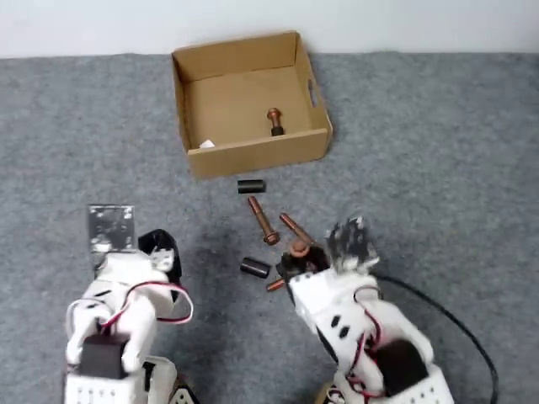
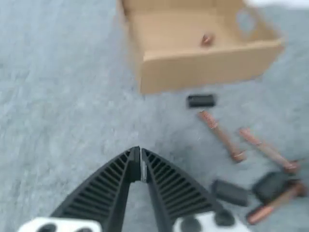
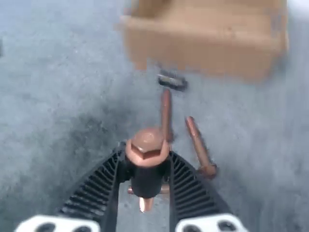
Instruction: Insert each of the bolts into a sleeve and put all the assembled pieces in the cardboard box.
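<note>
One held bolt (image 3: 147, 145): copper, hex head upward; its shank was hidden inside the held sleeve (image 3: 145, 181), with only the tip poking out under it.
Held sleeve: short, black, tube-shaped, its sides covered by the ribbed fingers.
Right pincer (image 3: 146, 159): closed onto the held sleeve from both sides, well above the worktop (image 1: 438, 168), on the near side of the loose parts.
Left pincer (image 2: 140, 162): fingers pressed together tip to tip with nothing between them, over bare grey surface, well apart from the parts.
Cardboard box (image 1: 253, 156): open-topped, at the far side of the worktop, with a cut-out handle in one side wall.
Assembled piece (image 1: 274, 122): a copper head on a black sleeve, lying on the box floor.
White scrap (image 1: 207, 144): in a near corner of the box; too small to tell what it was.
First loose bolt (image 1: 263, 220): copper, threaded, lying between the box and the right pincer.
Second loose bolt (image 1: 290, 225): beside the first, its head end just beside the right pincer.
Far loose sleeve (image 1: 251, 186): black, just in front of the box's near wall.
Near loose sleeve (image 1: 254, 268): black, just beside the right pincer, toward the left arm.
</note>
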`<state>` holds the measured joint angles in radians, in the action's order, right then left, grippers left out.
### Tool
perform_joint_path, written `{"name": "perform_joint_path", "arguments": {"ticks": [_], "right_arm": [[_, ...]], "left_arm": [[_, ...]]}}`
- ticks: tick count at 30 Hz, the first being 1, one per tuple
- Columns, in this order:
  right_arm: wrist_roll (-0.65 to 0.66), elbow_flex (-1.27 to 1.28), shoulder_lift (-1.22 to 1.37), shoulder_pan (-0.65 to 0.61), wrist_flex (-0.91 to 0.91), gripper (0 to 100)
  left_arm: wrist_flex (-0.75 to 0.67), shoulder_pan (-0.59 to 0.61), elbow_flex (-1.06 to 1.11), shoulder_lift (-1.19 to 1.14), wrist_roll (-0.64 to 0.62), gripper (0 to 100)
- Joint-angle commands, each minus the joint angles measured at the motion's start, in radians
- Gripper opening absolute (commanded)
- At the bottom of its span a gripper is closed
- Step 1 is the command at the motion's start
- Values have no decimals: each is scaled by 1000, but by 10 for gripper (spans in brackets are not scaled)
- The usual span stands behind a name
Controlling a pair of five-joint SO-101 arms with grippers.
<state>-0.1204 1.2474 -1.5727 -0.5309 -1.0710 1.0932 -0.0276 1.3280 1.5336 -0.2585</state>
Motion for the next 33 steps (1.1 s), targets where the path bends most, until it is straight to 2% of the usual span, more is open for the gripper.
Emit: {"name": "perform_joint_path", "arguments": {"ticks": [1,5,10,21,30,33], "right_arm": [[-100,-207,213,38,1,8],[-175,-411,461,39,5,8],[-169,-612,717,41,137,8],[-15,-1039,1342,85,516,8],[-14,-1573,1856,114,539,8],[37,-1703,2003,110,539,8]], "left_arm": [[-138,14,136,11,20,5],[-222,14,251,11,20,5],[-304,14,361,11,20,5],[-311,23,361,3,14,6],[-310,23,361,3,-64,6],[-310,25,361,3,-64,6]]}}
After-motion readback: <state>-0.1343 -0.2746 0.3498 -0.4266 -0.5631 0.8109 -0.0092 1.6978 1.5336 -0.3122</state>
